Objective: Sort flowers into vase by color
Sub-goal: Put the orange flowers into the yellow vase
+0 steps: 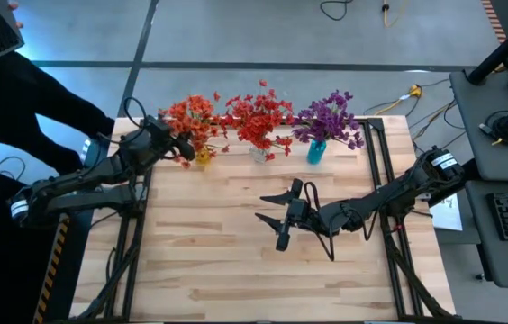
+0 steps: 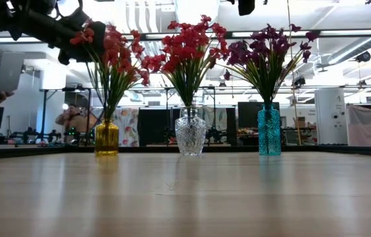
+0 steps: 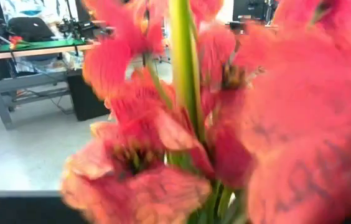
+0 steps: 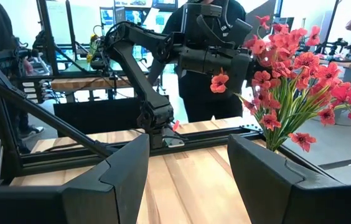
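Tabletop [image 1: 236, 252]: three vases [image 2: 190, 133] of flowers [image 1: 260, 119]

Wooden table with three vases
The light plank table [image 1: 236, 261] bears a yellow vase [image 2: 106, 137], a clear vase [image 2: 190, 133] and a teal vase [image 2: 269, 131] in a row along its far edge.

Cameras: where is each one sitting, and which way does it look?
High view: overhead, looking down at the table; both arms show.
Low view: table height, facing three vases; left gripper above the orange-red flowers.
Left wrist view: on the left arm, pressed into those blossoms.
Right wrist view: over the table, between the open right gripper fingers.
Shared: the yellow vase's bouquet.
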